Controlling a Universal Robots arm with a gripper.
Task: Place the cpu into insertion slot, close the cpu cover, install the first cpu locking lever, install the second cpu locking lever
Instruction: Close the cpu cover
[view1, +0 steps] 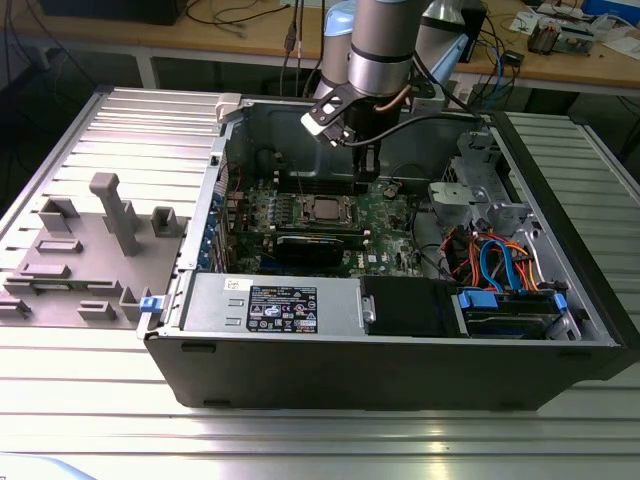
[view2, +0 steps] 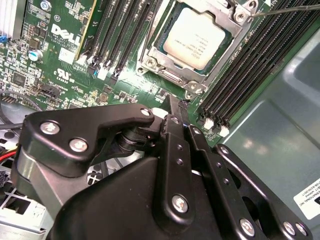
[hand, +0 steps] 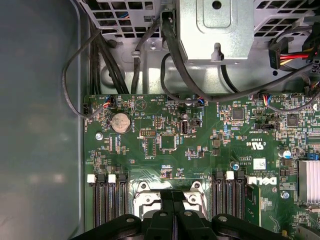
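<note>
Arm (view1: 383, 45) upright, wrist turned straight down, pincer (view1: 368, 176) hanging vertical, fingers (view2: 176, 131) pressed together

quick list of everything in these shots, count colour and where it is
computer case: one, dark grey, open on the metal table
circuit board: one, green, inside the case
cpu: one, silver-grey, on the board
cpu cover: one, silver, flat around the cpu
memory slots: two banks, black, flanking the cpu
card: one, black, beside the cpu
cables: several, blue and orange, exterior view's right
fixture: one, grey, exterior view's left
arm: one, silver, above the case
claw: one, black, shut, low beside the cpu
</note>
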